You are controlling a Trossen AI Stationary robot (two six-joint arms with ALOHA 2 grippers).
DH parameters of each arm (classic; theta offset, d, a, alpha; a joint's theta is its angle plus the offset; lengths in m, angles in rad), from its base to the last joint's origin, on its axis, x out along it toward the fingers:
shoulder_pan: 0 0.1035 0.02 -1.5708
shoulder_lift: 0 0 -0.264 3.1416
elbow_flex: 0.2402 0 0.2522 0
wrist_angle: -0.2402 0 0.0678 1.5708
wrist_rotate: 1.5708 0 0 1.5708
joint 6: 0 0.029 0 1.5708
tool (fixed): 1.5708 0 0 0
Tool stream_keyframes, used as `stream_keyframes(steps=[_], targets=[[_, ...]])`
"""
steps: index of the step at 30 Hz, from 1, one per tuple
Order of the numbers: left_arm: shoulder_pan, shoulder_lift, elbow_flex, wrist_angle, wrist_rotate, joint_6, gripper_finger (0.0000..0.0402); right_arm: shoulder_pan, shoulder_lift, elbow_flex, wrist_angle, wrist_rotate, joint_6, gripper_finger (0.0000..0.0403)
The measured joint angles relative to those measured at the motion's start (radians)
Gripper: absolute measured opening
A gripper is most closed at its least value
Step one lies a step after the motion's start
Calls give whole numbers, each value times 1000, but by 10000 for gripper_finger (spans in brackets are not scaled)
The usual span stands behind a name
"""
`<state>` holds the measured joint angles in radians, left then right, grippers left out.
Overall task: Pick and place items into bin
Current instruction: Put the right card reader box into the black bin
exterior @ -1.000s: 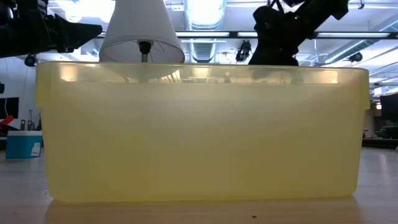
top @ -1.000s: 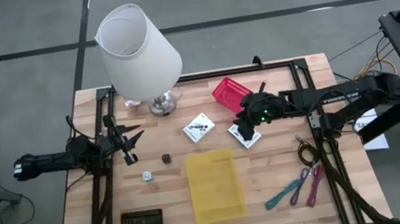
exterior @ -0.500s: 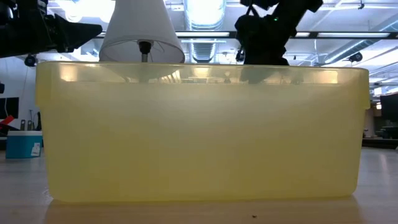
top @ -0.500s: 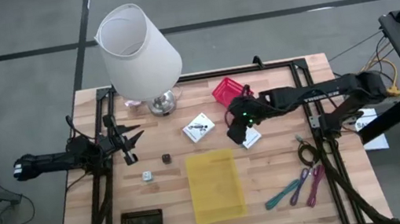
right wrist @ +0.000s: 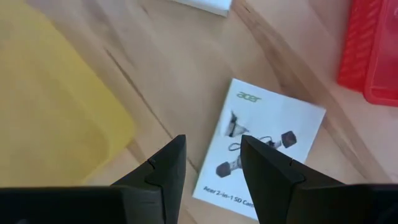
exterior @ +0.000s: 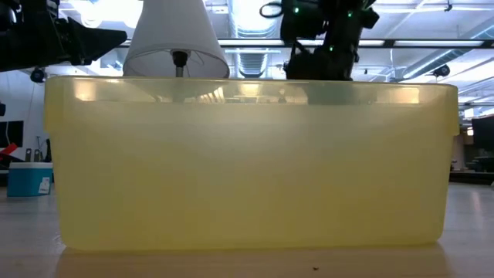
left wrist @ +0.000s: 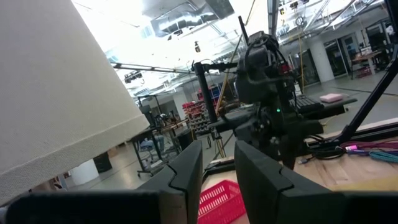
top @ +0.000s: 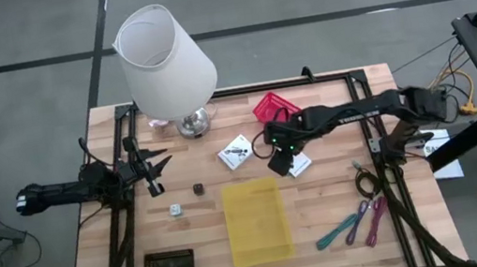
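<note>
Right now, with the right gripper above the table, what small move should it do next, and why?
Probably lower the right gripper straight down onto the white card. The wrist view shows its open fingers framing the card, which lies flat on the table beside the yellow bin. The left gripper waits at the table's left edge.

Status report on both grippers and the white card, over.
Right gripper over white square printed card, jaws open, nothing held. Left gripper waiting at left side, open. Yellow plastic bin beside card, nothing blocking.
</note>
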<state>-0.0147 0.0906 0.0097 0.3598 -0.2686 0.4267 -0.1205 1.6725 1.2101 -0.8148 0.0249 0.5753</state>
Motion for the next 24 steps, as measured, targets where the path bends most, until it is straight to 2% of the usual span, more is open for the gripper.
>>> stream_keyframes(steps=[9,24], targets=[[0,0,0,-1,0,0,80,-39,46,-4,1,-7,-10,141],[0,0,0,-1,0,0,80,-37,83,-17,45,-7,-6,141]])
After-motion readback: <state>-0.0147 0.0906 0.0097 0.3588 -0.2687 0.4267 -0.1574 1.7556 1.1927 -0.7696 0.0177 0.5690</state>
